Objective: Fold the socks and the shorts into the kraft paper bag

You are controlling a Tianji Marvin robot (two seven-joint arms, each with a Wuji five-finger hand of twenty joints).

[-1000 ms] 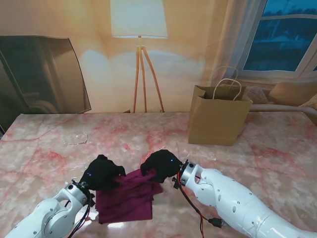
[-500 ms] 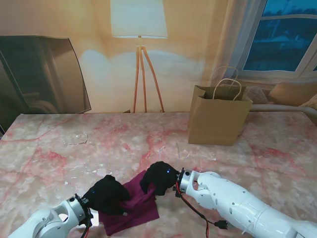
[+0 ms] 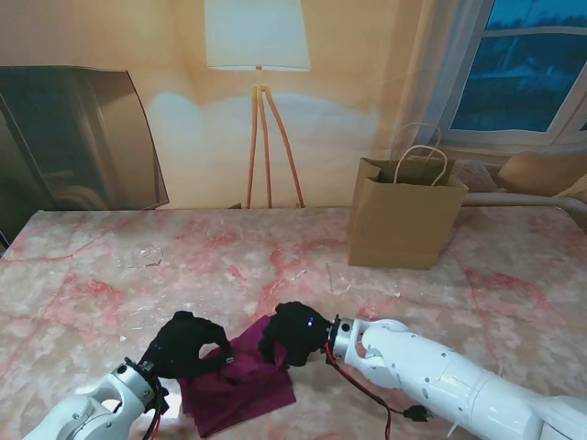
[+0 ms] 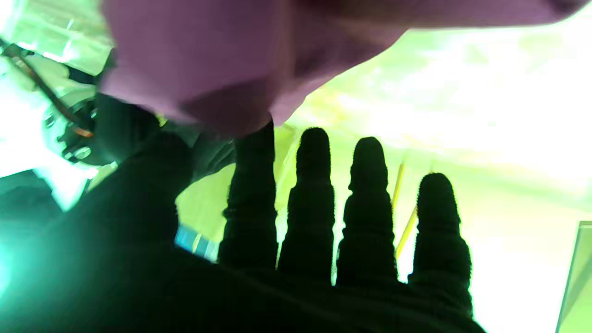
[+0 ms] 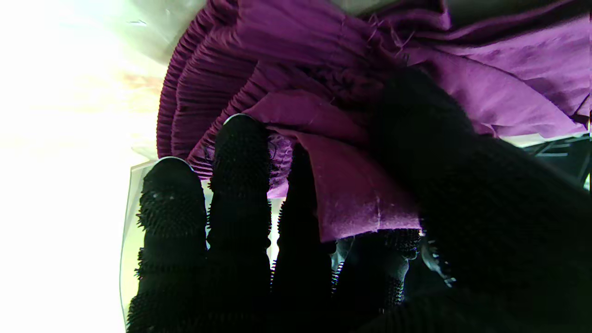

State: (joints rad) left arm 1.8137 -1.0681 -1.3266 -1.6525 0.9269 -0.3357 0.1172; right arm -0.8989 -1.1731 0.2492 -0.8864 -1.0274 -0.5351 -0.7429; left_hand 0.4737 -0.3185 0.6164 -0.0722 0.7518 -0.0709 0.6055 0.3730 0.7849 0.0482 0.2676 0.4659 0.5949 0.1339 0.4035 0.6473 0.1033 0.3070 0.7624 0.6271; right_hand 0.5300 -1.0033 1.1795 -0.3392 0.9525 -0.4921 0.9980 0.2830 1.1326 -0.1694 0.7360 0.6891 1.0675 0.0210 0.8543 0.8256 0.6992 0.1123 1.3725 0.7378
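Observation:
The purple shorts (image 3: pixel 244 387) lie folded and slightly skewed on the marble table, close to me between both hands. My right hand (image 3: pixel 293 332) rests on their right far corner; in the right wrist view a flap of the shorts (image 5: pixel 351 185) is pinched between the thumb and fingers of that hand (image 5: pixel 259 259). My left hand (image 3: pixel 186 344) hovers at the shorts' left far edge. Its fingers (image 4: pixel 314 203) are straight and spread, with one tip just touching the cloth (image 4: pixel 194 60). The kraft paper bag (image 3: pixel 404 218) stands open at the far right. No socks are visible.
A scrap of clear plastic (image 3: pixel 139 257) lies on the table's far left. A red and black cable (image 3: pixel 365 392) trails beside my right forearm. A dark panel (image 3: pixel 73 137) leans behind the table at the left, and a floor lamp (image 3: pixel 260 110) stands behind the middle.
The right hand lowered onto the shorts, which now lie slightly more skewed. The left hand then let go and lifted back a little; the right hand stays on the cloth.

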